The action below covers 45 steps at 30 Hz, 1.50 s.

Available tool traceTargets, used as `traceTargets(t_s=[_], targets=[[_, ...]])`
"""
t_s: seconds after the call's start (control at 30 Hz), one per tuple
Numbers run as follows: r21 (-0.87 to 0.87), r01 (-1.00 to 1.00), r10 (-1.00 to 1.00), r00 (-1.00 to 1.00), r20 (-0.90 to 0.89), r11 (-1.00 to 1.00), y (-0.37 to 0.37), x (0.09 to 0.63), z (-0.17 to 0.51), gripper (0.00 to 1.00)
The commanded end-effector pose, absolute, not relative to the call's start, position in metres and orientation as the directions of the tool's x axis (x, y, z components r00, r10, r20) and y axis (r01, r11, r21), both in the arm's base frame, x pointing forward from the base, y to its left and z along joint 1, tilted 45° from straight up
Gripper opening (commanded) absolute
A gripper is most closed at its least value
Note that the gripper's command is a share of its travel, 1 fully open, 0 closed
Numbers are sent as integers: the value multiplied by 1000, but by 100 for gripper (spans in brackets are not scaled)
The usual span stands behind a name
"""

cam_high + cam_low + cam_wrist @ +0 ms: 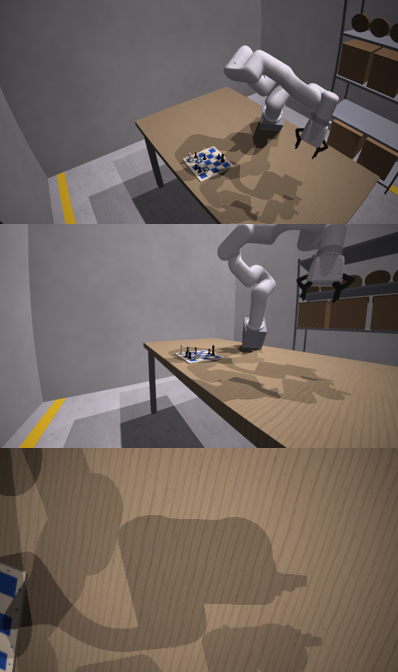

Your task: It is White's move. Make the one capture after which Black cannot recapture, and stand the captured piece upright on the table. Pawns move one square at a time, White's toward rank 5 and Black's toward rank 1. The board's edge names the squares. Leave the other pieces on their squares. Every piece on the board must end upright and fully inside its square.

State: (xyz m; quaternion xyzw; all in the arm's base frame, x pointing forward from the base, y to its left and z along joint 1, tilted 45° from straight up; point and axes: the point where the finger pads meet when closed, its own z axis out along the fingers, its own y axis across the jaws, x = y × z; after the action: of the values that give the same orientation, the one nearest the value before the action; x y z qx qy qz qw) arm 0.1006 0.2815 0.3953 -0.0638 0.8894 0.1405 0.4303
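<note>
A small blue-and-cream chessboard lies near the left edge of the wooden table. Several black pieces and a few white pieces stand upright on it, among them a white piece at the far left corner and a tall black piece on the right side. My gripper is open and empty. It hangs high above the table, far to the right of the board. In the wrist view only a corner of the board shows at the left edge.
The arm's base stands at the table's back edge. A metal shelf with brown boxes stands behind the table on the right, close to the gripper. The arm's shadows fall across the table top.
</note>
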Motion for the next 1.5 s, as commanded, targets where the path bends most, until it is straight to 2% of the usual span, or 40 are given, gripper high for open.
traceTargets(t_s=[0.0, 0.7, 1.2, 1.47], targets=[[198, -236, 9, -621, -784, 951, 282, 100, 397, 100], [177, -244, -15, -625, -780, 953, 283, 102, 397, 100], [-135, -395, -382, -658, -648, 909, 299, 151, 391, 100], [-224, -452, -491, -654, -576, 864, 302, 171, 386, 100]])
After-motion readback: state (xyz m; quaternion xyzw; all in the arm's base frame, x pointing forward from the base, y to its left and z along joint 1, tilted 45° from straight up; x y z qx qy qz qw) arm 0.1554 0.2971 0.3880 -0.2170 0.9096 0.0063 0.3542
